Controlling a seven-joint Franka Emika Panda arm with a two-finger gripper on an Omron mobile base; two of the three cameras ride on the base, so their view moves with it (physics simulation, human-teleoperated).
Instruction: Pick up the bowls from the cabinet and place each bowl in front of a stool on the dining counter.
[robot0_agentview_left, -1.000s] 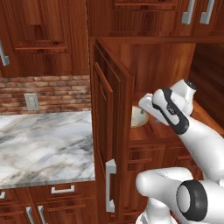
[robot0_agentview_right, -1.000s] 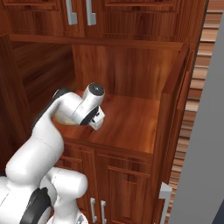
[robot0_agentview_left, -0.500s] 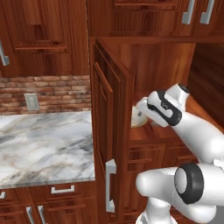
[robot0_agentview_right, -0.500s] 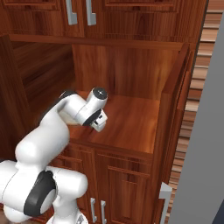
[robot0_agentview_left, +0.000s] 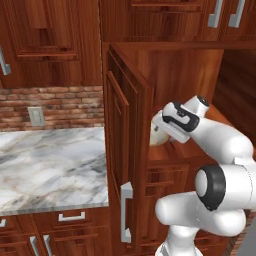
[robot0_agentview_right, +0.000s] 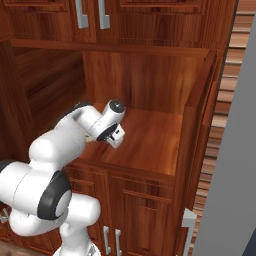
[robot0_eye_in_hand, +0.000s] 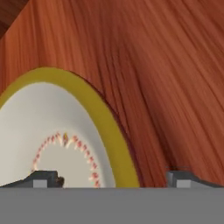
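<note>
Inside the open shelf compartment of the cabinet (robot0_agentview_right: 150, 80), one bowl (robot0_eye_in_hand: 57, 140) sits on the wood floor near the left side wall, just behind the swung-out left door (robot0_agentview_left: 125, 150). The gripper (robot0_eye_in_hand: 113, 177) hovers right over it, jaws spread wide and holding nothing: one fingertip above the bowl's cream inside, the other beyond the olive rim over bare wood. Rightward of the bowl the shelf floor (robot0_agentview_right: 155, 140) runs open to the right door (robot0_agentview_right: 200, 125).
</note>
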